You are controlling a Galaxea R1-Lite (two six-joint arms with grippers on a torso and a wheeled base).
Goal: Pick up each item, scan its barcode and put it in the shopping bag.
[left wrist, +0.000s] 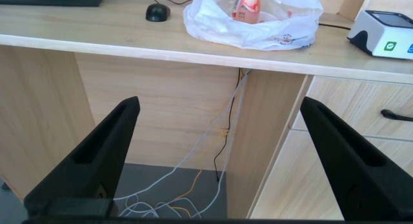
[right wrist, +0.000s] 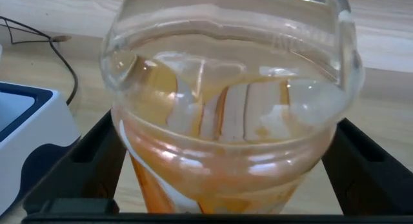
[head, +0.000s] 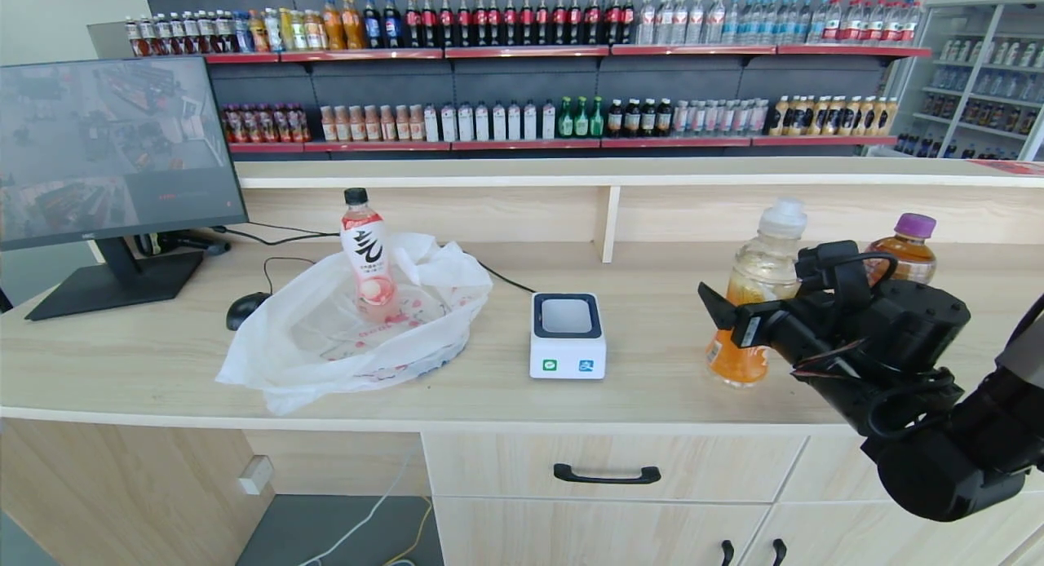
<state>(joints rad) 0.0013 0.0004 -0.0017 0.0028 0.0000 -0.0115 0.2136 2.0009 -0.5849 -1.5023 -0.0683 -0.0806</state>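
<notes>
An orange juice bottle (head: 757,293) with a white cap stands on the counter's right side. My right gripper (head: 754,309) is open around its lower body, one finger on each side; in the right wrist view the bottle (right wrist: 226,121) sits between the fingers of the right gripper (right wrist: 226,169). A white shopping bag (head: 326,338) lies open on the left with a pink bottle (head: 367,256) upright inside. The white barcode scanner (head: 568,335) sits between the bag and the juice bottle. My left gripper (left wrist: 219,121) hangs open below the counter edge, holding nothing.
A purple-capped tea bottle (head: 909,252) stands behind my right gripper. A monitor (head: 106,150) and a mouse (head: 245,309) occupy the far left. A raised wooden ledge (head: 603,183) runs along the back. Cables (left wrist: 219,140) hang under the counter.
</notes>
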